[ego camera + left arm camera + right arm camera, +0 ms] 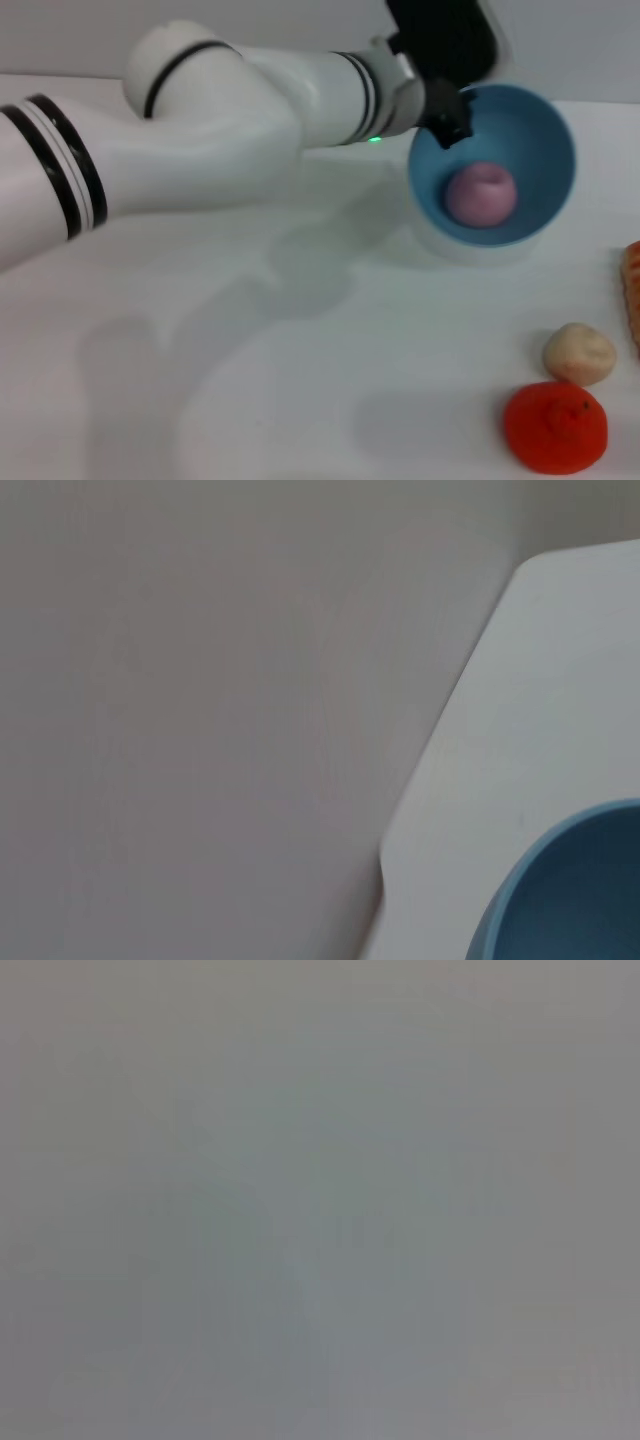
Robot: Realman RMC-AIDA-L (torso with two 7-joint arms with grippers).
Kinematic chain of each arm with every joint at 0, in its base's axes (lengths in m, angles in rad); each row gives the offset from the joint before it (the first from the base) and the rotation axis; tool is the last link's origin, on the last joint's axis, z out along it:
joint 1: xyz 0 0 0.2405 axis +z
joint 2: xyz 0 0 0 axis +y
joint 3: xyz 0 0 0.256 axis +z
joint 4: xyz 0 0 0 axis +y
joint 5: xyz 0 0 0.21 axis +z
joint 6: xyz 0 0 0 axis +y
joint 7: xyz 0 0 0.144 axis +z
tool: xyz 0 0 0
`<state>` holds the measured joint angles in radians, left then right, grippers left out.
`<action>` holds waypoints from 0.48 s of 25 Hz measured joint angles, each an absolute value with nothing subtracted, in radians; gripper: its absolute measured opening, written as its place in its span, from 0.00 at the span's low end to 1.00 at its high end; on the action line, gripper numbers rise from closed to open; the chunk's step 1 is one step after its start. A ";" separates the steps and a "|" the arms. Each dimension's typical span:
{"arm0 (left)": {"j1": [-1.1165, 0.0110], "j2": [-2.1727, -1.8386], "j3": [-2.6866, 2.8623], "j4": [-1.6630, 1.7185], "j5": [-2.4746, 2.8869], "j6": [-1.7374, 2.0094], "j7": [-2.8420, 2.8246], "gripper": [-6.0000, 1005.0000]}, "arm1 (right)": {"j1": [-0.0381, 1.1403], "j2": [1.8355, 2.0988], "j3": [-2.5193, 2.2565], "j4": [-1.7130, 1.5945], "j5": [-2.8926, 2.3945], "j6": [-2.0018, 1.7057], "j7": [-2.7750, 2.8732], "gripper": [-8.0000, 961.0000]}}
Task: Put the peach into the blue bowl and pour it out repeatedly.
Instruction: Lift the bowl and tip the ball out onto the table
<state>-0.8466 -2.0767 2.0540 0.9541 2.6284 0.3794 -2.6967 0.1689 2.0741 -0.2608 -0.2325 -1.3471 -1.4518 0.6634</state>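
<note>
The blue bowl [530,150] is at the back right of the white table, tipped so its opening faces me, with a pale shadow under it. The pink-mauve peach [481,194] rests inside against the lower wall. My left arm reaches across from the left, and its dark left gripper [450,118] is shut on the bowl's upper left rim. In the left wrist view only a curved piece of the blue bowl [560,900] shows. The right gripper is out of view; its wrist view is plain grey.
A cream lumpy ball [579,353] and a bumpy red-orange fruit [555,426] lie at the front right. An orange object [632,295] is cut off by the right edge. The white table's edge [440,750] shows in the left wrist view.
</note>
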 joint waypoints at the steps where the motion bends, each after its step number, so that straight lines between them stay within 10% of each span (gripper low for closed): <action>1: -0.843 -2.077 2.071 0.962 2.655 0.358 -2.697 0.00 | 0.164 2.074 -0.260 -0.218 -1.347 -1.472 0.662 0.66; 12: -0.800 -2.078 2.219 1.027 2.884 0.151 -2.533 0.00 | 0.158 2.074 -0.277 -0.133 -1.392 -1.619 0.658 0.65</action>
